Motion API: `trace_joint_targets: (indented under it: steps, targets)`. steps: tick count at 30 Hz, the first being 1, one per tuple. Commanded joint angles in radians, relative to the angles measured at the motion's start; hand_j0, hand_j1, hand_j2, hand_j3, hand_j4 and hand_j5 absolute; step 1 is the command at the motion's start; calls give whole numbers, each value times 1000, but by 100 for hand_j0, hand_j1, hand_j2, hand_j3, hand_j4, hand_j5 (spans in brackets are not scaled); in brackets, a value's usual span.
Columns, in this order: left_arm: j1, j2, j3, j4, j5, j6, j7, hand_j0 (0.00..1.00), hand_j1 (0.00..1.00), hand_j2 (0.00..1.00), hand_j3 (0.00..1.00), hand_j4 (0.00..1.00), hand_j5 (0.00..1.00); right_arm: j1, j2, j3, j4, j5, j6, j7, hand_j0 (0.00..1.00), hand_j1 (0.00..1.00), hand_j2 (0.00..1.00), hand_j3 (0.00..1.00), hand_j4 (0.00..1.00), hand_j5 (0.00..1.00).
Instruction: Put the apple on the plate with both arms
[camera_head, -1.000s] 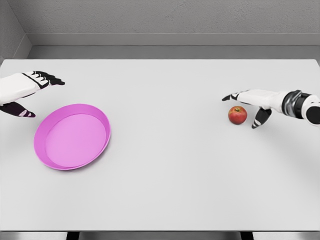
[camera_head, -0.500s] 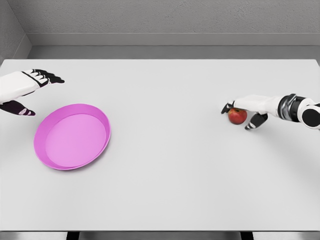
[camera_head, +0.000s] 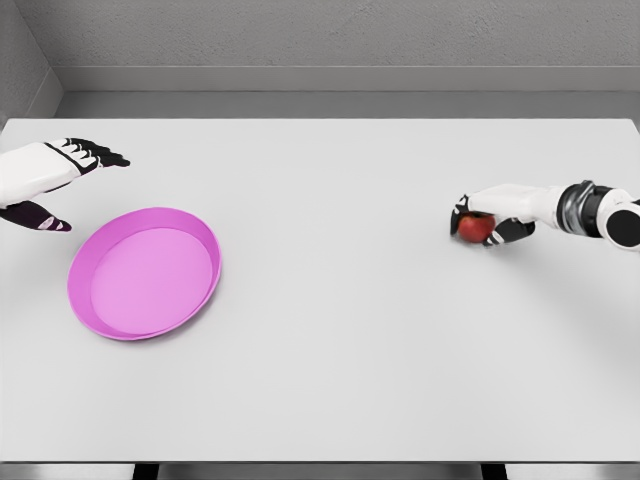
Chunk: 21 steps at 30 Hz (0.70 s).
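Observation:
A red apple lies on the white table at the right, partly covered by my right hand, whose fingers curl around it from above and behind. A pink plate sits on the table at the left, with nothing on it. My left hand hovers above and left of the plate, fingers spread and holding nothing.
The white table spans nearly the whole view, with a grey wall behind its far edge. A wide bare stretch of tabletop separates the plate and the apple.
My right hand came down onto the apple and its fingers closed around it. The left hand has barely moved.

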Motion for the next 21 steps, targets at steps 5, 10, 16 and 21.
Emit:
trace_joint_targets:
  steps: [5, 10, 16, 21]
  targets:
    - [-2, 3, 0, 1, 6, 2, 1, 100, 100, 100, 100, 100, 100, -15, -21, -9, -74, -5, 5, 1, 43, 43, 43, 43, 43, 43]
    - [-2, 3, 2, 3, 5, 2, 1, 100, 100, 100, 100, 100, 100, -23, -26, -11, -137, -8, 7, 0, 43, 43, 43, 43, 43, 43]
    - [-2, 1, 2, 3, 5, 2, 1, 100, 100, 100, 100, 100, 100, -26, -20, -11, -217, -8, 7, 0, 43, 43, 43, 43, 43, 43]
    - [0, 0, 0, 3, 5, 2, 1, 100, 100, 100, 100, 100, 100, -25, -12, -12, -278, -8, 7, 0, 43, 43, 43, 43, 43, 43]
